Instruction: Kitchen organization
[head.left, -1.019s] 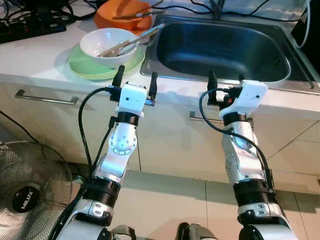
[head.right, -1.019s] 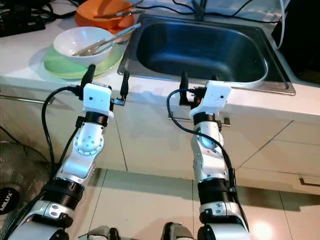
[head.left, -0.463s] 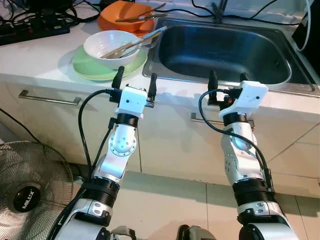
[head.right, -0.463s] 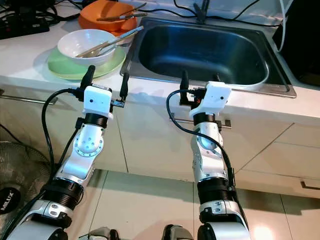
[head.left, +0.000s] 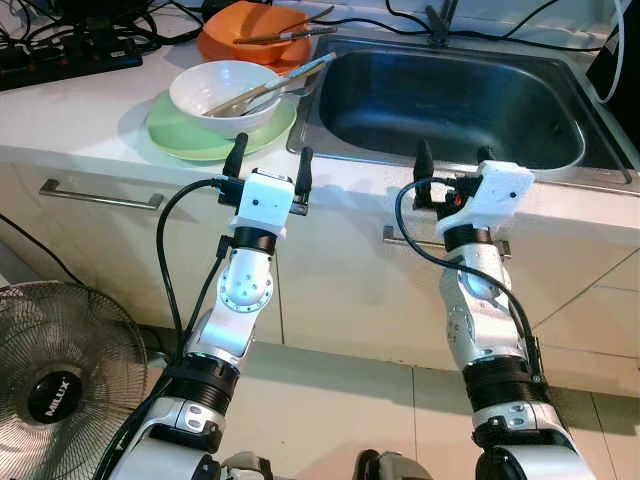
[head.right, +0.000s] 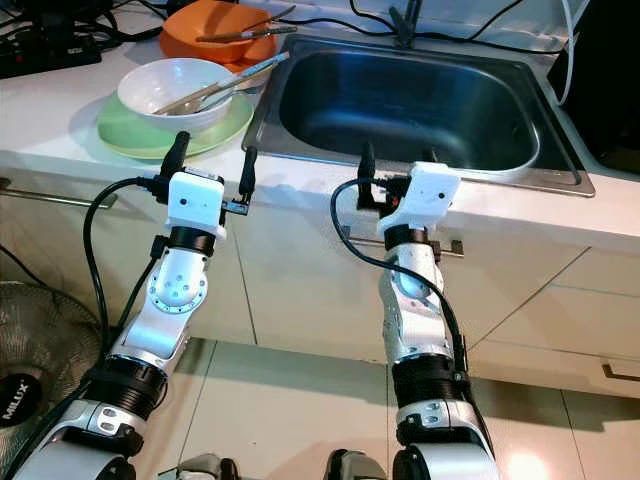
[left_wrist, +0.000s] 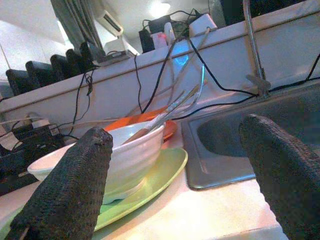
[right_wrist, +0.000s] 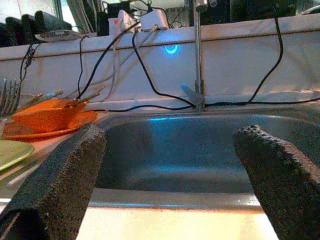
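A round white bowl (head.left: 223, 93) with cutlery (head.left: 268, 84) in it is sitting on a flat green plate (head.left: 215, 131) on the white counter (head.left: 70, 110), just left of the shiny metal sink (head.left: 445, 100). An orange bowl (head.left: 250, 32) is sitting behind it. I am holding my left gripper (head.left: 268, 165) wide open near the plate, and my right gripper (head.left: 452, 170) wide open by the sink's front edge.

Two silver jointed arms with black collar bands and white boxy wrist housings. Each gripper, left gripper (head.left: 268, 155) and right gripper (head.left: 451, 159), has two long black textured fingers (left_wrist: 75, 185). A black cable loops along each forearm.
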